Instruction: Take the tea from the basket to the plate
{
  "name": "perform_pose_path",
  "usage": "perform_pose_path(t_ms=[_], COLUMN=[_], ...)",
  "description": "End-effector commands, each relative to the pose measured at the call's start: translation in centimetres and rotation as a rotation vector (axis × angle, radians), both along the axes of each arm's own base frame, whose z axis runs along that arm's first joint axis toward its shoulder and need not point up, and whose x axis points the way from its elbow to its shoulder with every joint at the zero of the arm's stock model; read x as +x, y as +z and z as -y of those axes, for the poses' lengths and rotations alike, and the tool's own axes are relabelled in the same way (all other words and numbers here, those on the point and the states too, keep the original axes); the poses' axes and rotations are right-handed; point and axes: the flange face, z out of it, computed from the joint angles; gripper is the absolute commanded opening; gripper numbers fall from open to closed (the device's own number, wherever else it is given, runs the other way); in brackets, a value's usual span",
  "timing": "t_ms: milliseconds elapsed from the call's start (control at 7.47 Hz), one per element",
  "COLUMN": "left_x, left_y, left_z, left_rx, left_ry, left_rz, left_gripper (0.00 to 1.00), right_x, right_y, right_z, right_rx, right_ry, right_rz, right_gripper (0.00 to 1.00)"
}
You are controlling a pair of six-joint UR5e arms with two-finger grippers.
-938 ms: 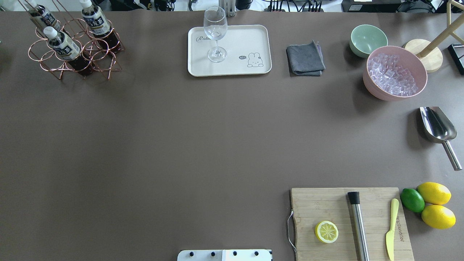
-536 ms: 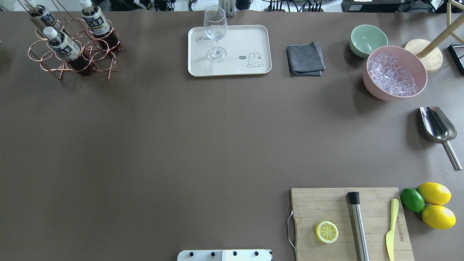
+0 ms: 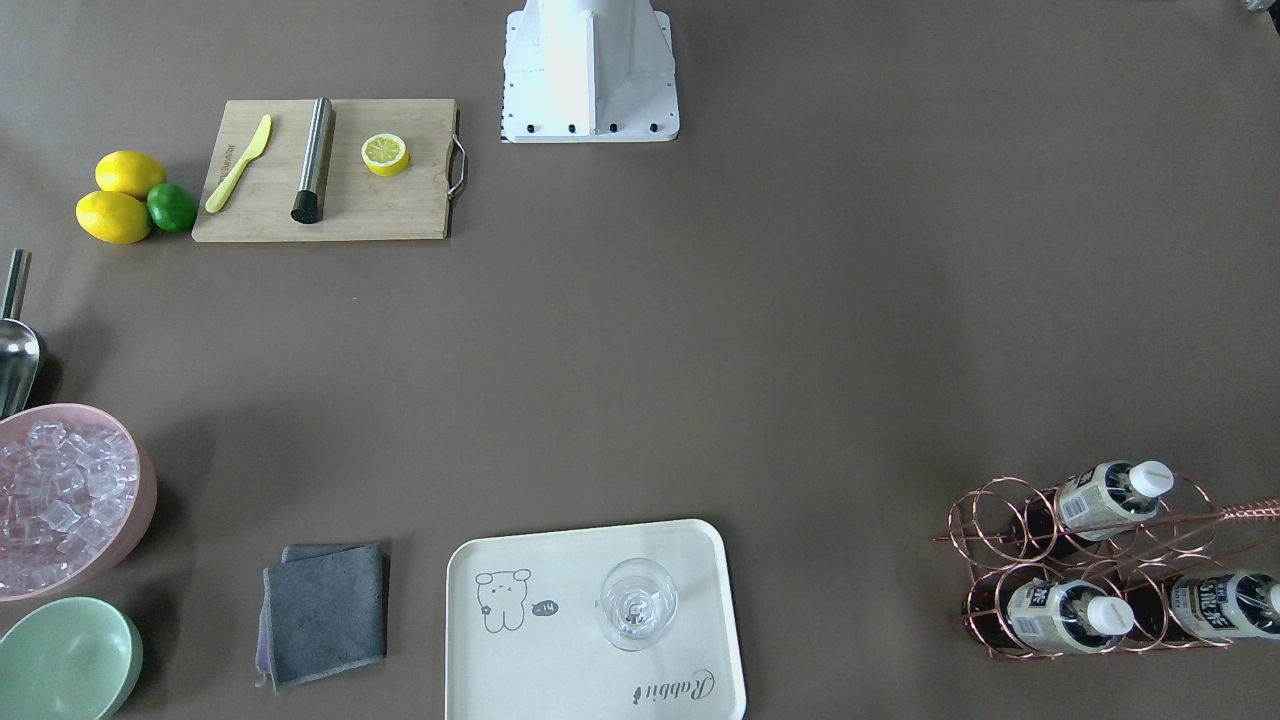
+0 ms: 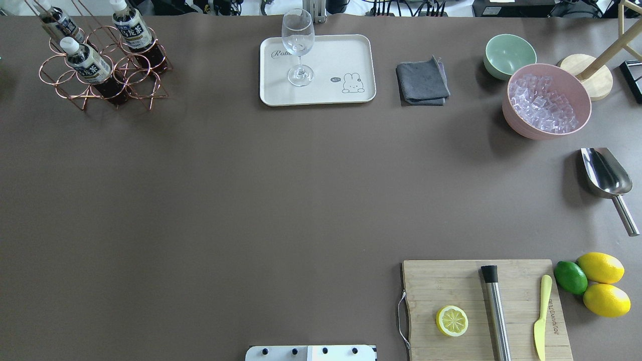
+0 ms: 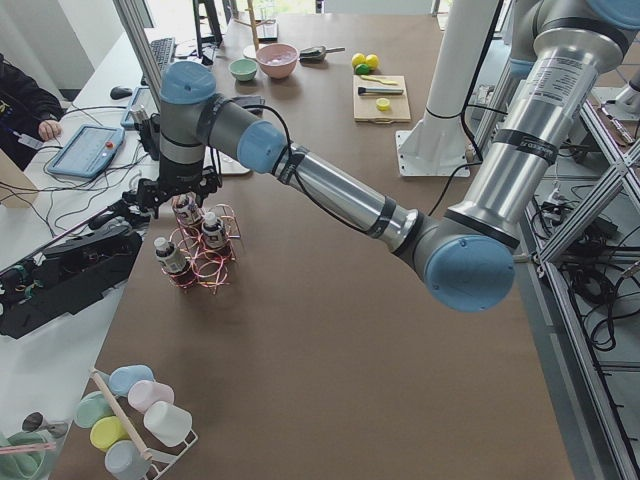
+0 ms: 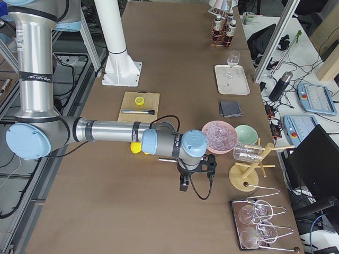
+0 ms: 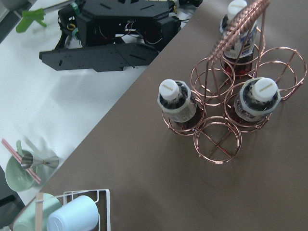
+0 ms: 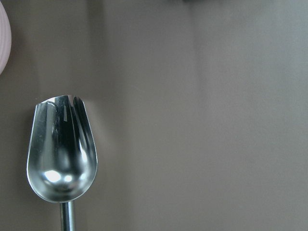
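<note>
Your left gripper hangs over rose-gold wire basket, far-left corner; right gripper low, right edge; both claws wide open.

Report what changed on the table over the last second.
Nothing visibly changed in the overhead view. The three tea bottles are in the same rings of the copper wire basket as before, the wine glass stands in the same spot on the Rabbit tray, and no arm has entered that view.

Teas upright in basket, off plate
</note>
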Motion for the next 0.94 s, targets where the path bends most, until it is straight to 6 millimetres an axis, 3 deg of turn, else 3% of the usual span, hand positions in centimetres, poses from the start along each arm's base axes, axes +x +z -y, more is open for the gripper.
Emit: perform_pose_path(t_ms=[0,402,536,670,804], left_x=[6.9,11.0,12.1,14.1,14.8], left_y=[-4.5,-7.4,-5.9,-5.6,-5.0], left_z=[6.6,10.3,11.1,11.3,11.8], left_rx=[0.128,0.285,0.255,0.247,0.231], left_ry=[0.213,0.364,0.389,0.415,0.425], left_rz=[0.065,0.112,0.105,0.102,0.099], left_gripper=[0.97,0.97,0.97,0.97,0.97], right_x=[0.1,0.0,0.0,0.0,0.0], right_y=[-0.1,-0.1,-0.1,-0.1,-0.1], right_z=[0.0,0.0,0.0,0.0,0.0], right_rx=[0.000,0.001,0.001,0.001,0.001], right_ry=[0.003,0.000,0.000,0.000,0.000], right_rz=[0.000,0.000,0.000,0.000,0.000], right_gripper=[0.99,1.00,1.00,1.00,1.00])
